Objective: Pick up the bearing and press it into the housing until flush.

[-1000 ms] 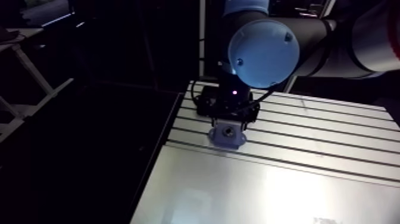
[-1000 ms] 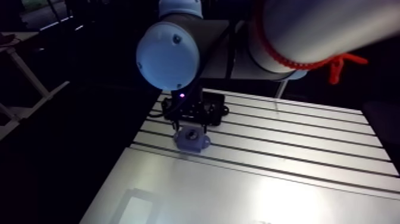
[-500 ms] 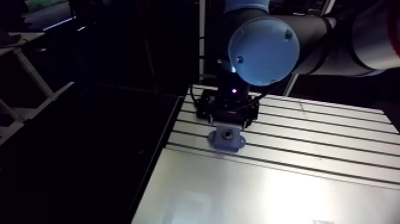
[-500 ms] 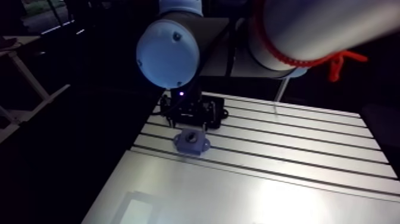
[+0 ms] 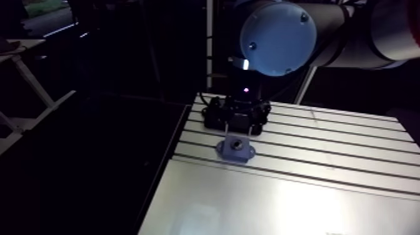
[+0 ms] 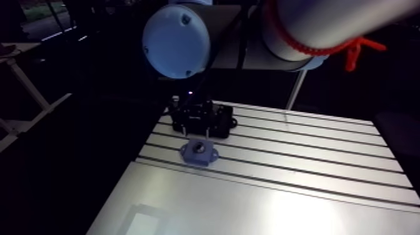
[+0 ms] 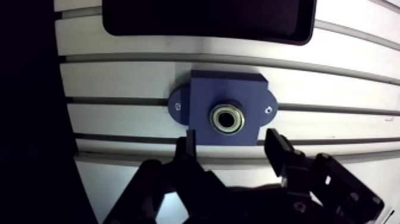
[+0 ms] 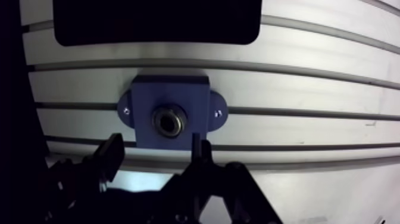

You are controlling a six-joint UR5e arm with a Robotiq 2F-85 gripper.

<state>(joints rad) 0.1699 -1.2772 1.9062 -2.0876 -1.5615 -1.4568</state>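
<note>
The gripper [image 7: 232, 143] hangs over the table with its two black fingers [image 7: 280, 152] spread apart, and there is nothing between them. In the wrist view the finger tips sit over the near edge of the blue housing [image 7: 202, 89], one tip on each side of its middle. In the arm view the gripper looks to be just above the housing, but I cannot tell if it touches. The bearing [image 7: 227, 118] is a small shiny ring with a dark middle. It sits in the round hole in the middle of the housing, just ahead of the gap between the fingers. I cannot tell if its top is level with the blue part. The housing has a small ear on each side, and each ear has a tiny hole in it. It lies flat on the silver table [image 7: 119, 80], across the long slots. Past the housing, on the far side from the gripper, lies a flat black shape [image 7: 208, 18] with round corners.
</note>
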